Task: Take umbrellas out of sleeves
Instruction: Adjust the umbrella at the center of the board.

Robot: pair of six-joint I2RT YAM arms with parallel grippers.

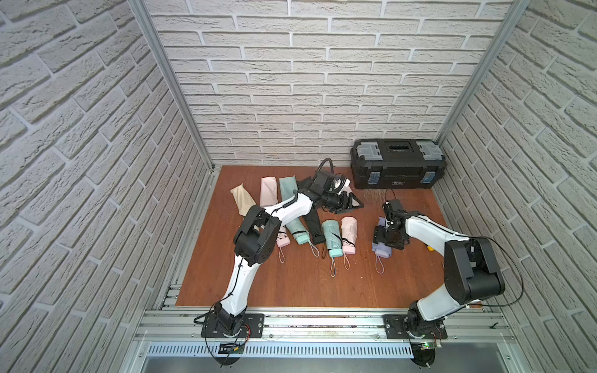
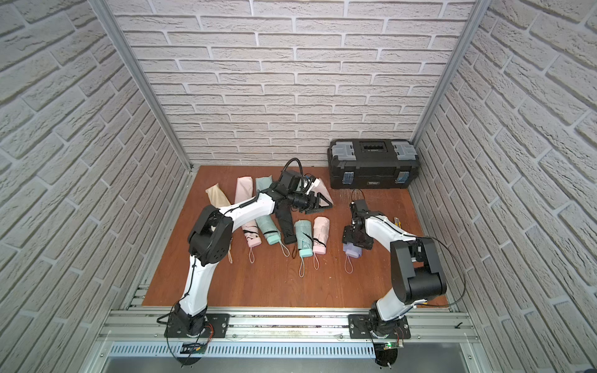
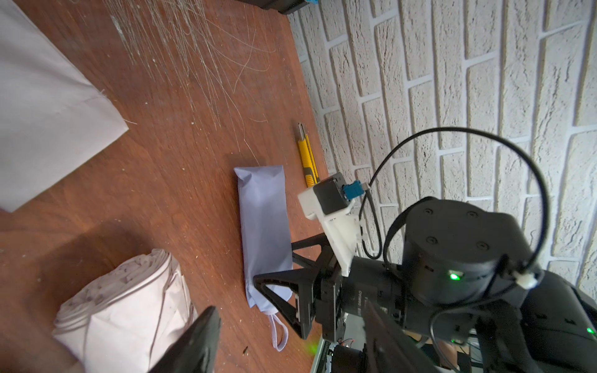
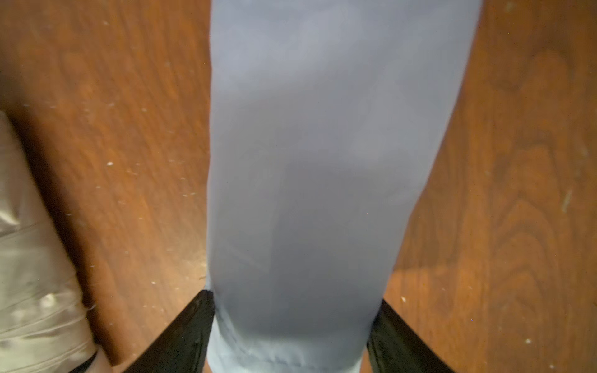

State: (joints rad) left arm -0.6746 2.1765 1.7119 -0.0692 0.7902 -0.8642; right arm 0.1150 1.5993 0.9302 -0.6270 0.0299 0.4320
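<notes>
A lilac umbrella, still inside its lilac sleeve (image 1: 381,253) (image 4: 323,161), lies at the right of the wooden floor. My right gripper (image 1: 386,240) (image 4: 294,298) straddles it near the handle end, both jaws pressed against the sleeve's sides. My left gripper (image 1: 349,202) (image 3: 289,310) hovers open and empty at the back, beside a limp pale pink sleeve (image 2: 323,190) (image 3: 48,113). Bare umbrellas lie in a row: pink (image 1: 282,240), mint (image 1: 295,231), black (image 1: 313,226), mint (image 1: 332,237), pink (image 1: 349,237). Empty beige (image 1: 242,198), pink (image 1: 268,190) and mint (image 1: 288,187) sleeves lie behind them.
A black toolbox (image 1: 399,163) stands in the back right corner. A yellow utility knife (image 3: 307,155) lies along the right wall, just past the lilac sleeve. Brick walls close in three sides; a metal rail (image 1: 323,323) carrying both arm bases runs along the front.
</notes>
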